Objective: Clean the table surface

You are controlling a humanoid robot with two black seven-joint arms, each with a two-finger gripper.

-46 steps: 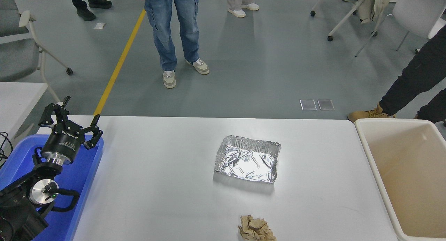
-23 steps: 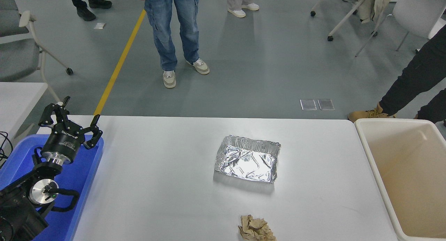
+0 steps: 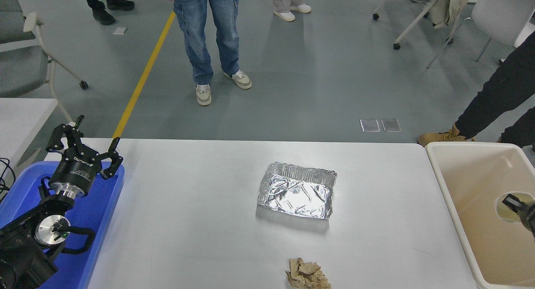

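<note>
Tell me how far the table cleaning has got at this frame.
Nothing looks cleared for certain. On the table surface the foil tray and crumpled brown paper remain. The right gripper is at the right edge over the beige bin, with a pale round item beside it; whether it grips it is unclear. The left gripper sits open over the blue tray.

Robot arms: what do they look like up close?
The left arm is black with shiny silver rings, black cables and small white print on its round wrist. Its left gripper has thin black linked jaws. Only the black tip of the right gripper shows.
</note>
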